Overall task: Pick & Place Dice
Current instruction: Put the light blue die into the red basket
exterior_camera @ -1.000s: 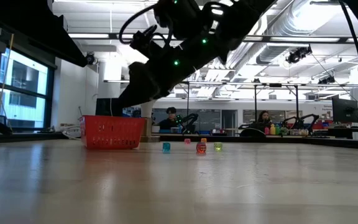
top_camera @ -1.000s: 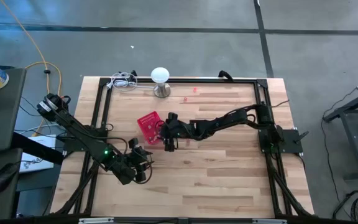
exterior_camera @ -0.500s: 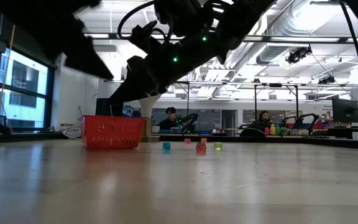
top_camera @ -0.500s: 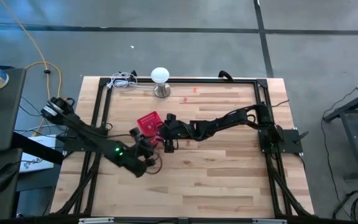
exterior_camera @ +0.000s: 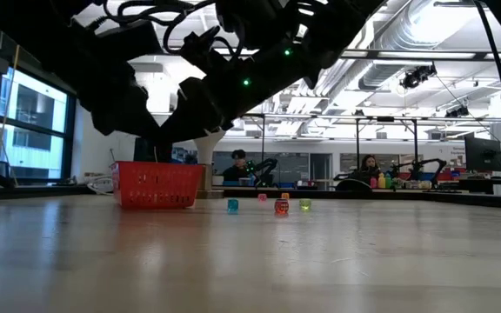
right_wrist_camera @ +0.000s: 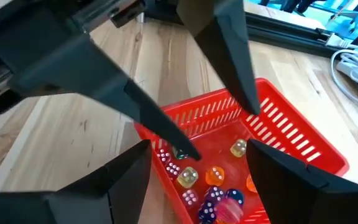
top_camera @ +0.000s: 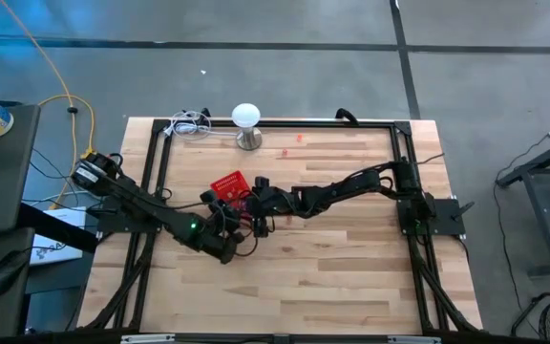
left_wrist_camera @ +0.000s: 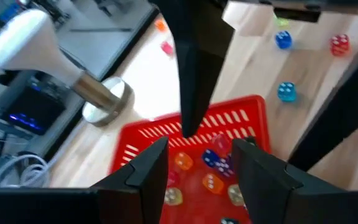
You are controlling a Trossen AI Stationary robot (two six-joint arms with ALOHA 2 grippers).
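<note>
The red mesh basket (left_wrist_camera: 191,134) (right_wrist_camera: 272,124) (top_camera: 225,183) (exterior_camera: 157,184) stands flat on the wood and holds several dice (left_wrist_camera: 213,158) (right_wrist_camera: 213,177). More dice lie loose on the table: blue (left_wrist_camera: 283,40), red (left_wrist_camera: 339,43), and a few in the low view (exterior_camera: 281,207). My left gripper (left_wrist_camera: 201,149) (top_camera: 241,227) hovers open at the basket's near side. My right gripper (right_wrist_camera: 199,149) (top_camera: 254,204) hangs open over the basket's right side. Each wrist view shows the other arm's fingers above the basket. I see no die between either pair of fingers.
A white mushroom-shaped lamp on a metal foot (top_camera: 246,124) (left_wrist_camera: 98,99) stands at the far edge, with cables (top_camera: 189,124) beside it. Two tiny dice (top_camera: 299,137) lie near the far edge. Black frame rails (top_camera: 156,162) border the table. Bare wood (top_camera: 332,268) spreads toward the near right.
My left gripper has travelled from the near-left part of the table toward the right and far edge, up to the basket. The right arm, the basket and the loose dice have stayed in place.
</note>
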